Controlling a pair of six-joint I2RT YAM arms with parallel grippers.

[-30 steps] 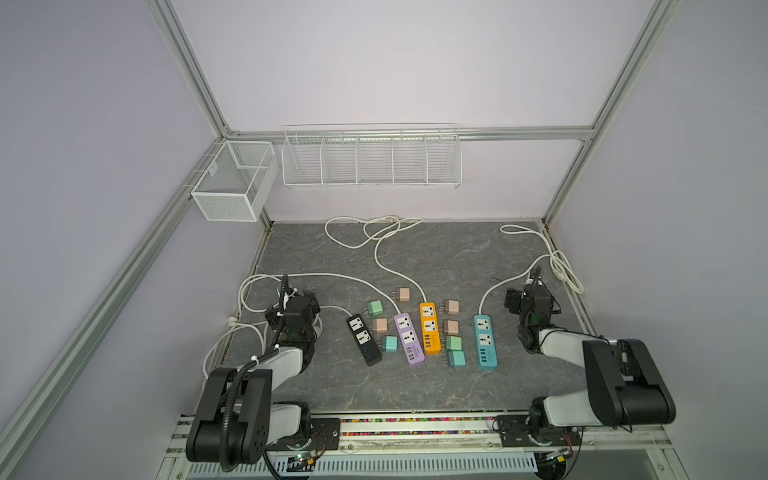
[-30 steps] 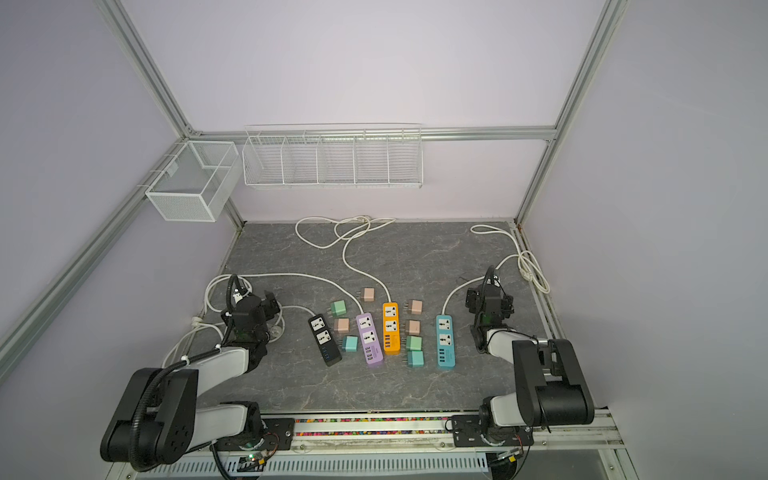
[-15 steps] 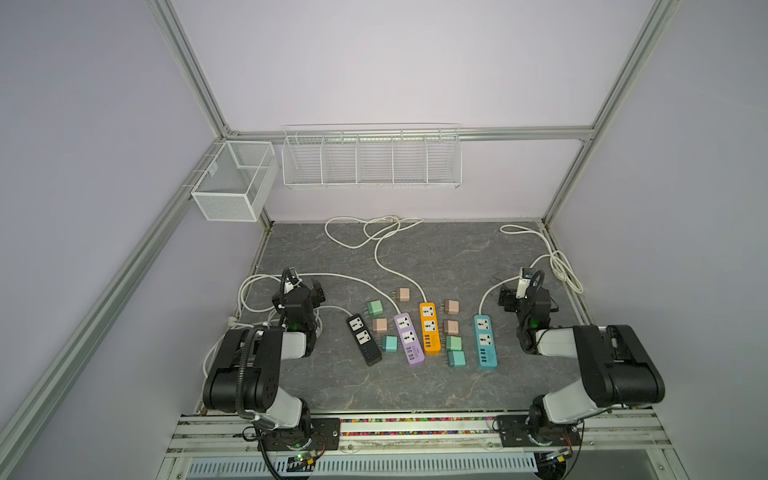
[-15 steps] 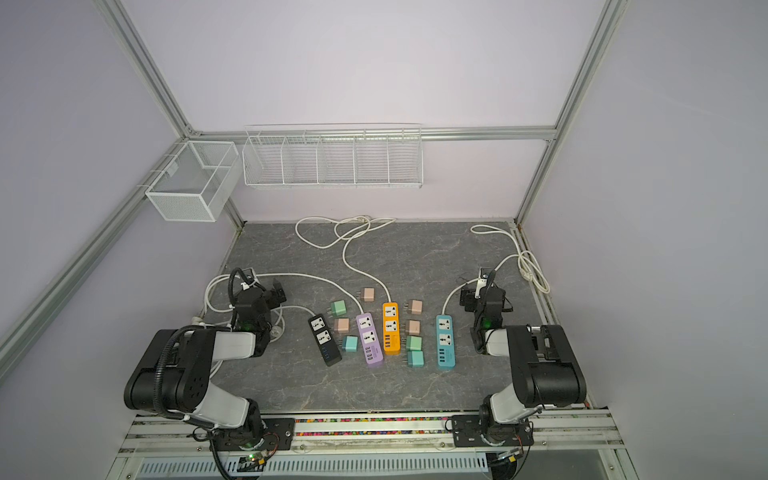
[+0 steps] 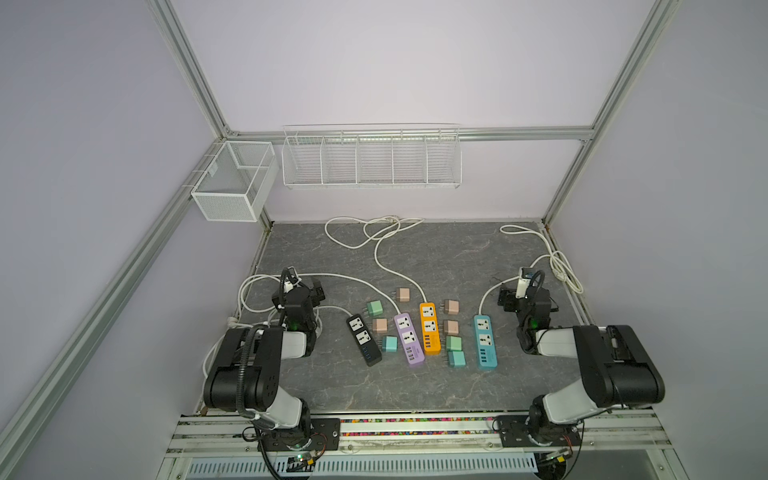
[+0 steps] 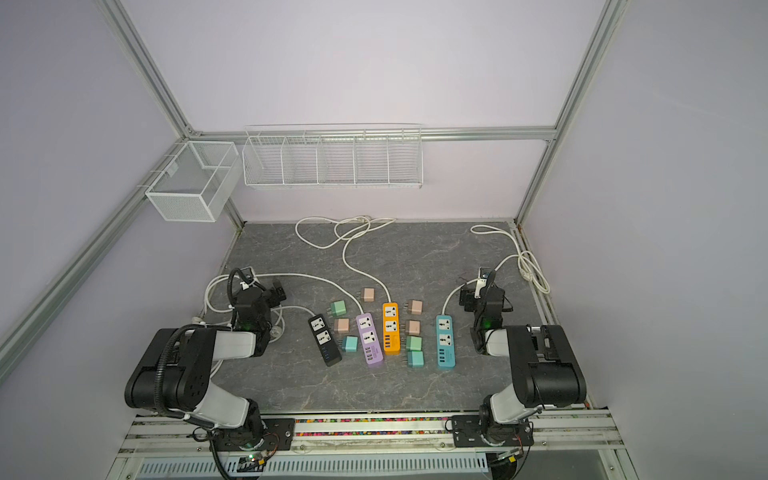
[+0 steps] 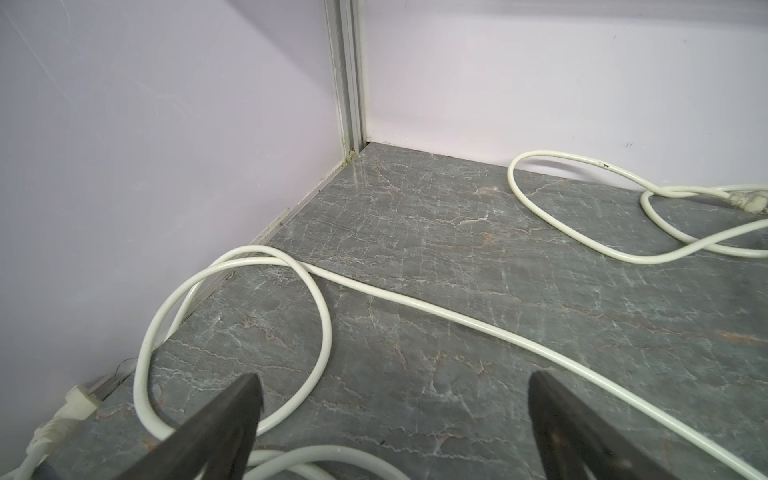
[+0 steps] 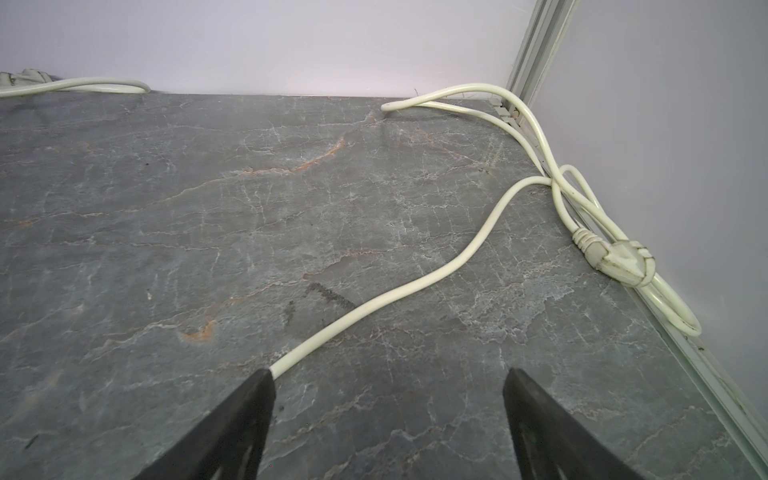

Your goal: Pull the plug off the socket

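Black (image 5: 363, 338), purple (image 5: 408, 338), orange (image 5: 429, 328) and blue (image 5: 485, 340) socket strips lie side by side in both top views. Their socket faces show bare. Several cube plugs lie loose on the table between them, among them a green plug (image 5: 375, 308), a tan plug (image 5: 451, 306) and a teal plug (image 5: 457, 358). My left gripper (image 5: 313, 287) (image 7: 392, 377) hangs open over the left table edge, well left of the black strip. On the other side, right of the blue strip, my right gripper (image 5: 508, 299) (image 8: 389, 373) is open too. Neither holds anything.
White cords loop over the grey table (image 5: 436, 257); one cord (image 7: 320, 332) runs under the left gripper, another cord (image 8: 415, 286) passes by the right gripper's finger. A white mains plug (image 8: 615, 259) lies by the right wall. Wire baskets (image 5: 370, 160) hang on the back wall.
Both arms have stayed folded, their elbows rising over the front rail, while the grippers stayed near the table's sides. The jaws stayed open and nothing on the table moved.
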